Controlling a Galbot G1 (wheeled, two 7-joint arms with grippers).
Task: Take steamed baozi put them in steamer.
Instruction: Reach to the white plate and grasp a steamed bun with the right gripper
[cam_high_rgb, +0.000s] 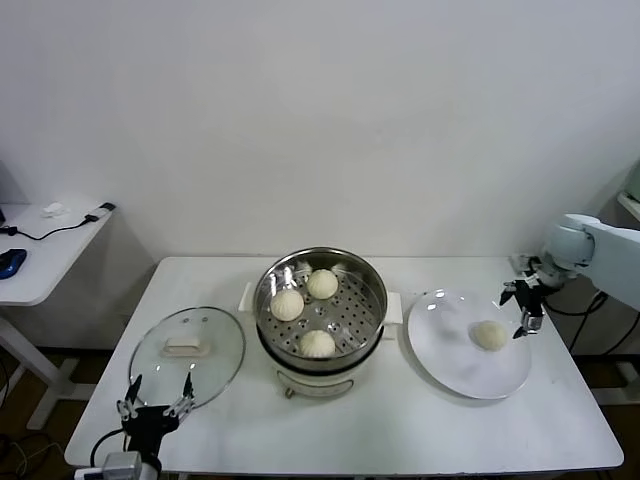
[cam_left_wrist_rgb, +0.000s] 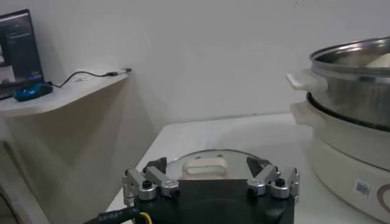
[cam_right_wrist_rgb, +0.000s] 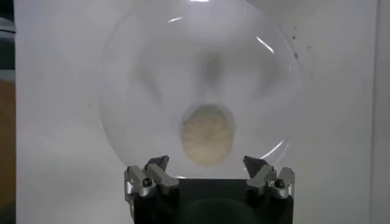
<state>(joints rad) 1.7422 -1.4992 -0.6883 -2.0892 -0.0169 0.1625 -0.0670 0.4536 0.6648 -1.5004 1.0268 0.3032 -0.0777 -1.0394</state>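
Three cream-white baozi (cam_high_rgb: 287, 304) (cam_high_rgb: 322, 283) (cam_high_rgb: 317, 343) lie in the shiny steel steamer (cam_high_rgb: 372, 290) on its white cooker base at the table's middle. One more baozi (cam_high_rgb: 489, 334) (cam_right_wrist_rgb: 207, 133) rests on the white plate (cam_high_rgb: 450, 360) (cam_right_wrist_rgb: 140, 73) to the right. My right gripper (cam_high_rgb: 522, 308) (cam_right_wrist_rgb: 207, 165) hangs open just above the plate's right side, near that baozi, with nothing between its fingers. My left gripper (cam_high_rgb: 157, 395) (cam_left_wrist_rgb: 207, 166) is open and empty at the table's front left, by the glass lid.
A round glass lid (cam_high_rgb: 187, 354) (cam_left_wrist_rgb: 207, 164) with a white handle lies flat left of the steamer (cam_left_wrist_rgb: 353, 85). A white side desk (cam_high_rgb: 40, 250) with a cable and a blue object stands beyond the table's left edge. The wall is close behind.
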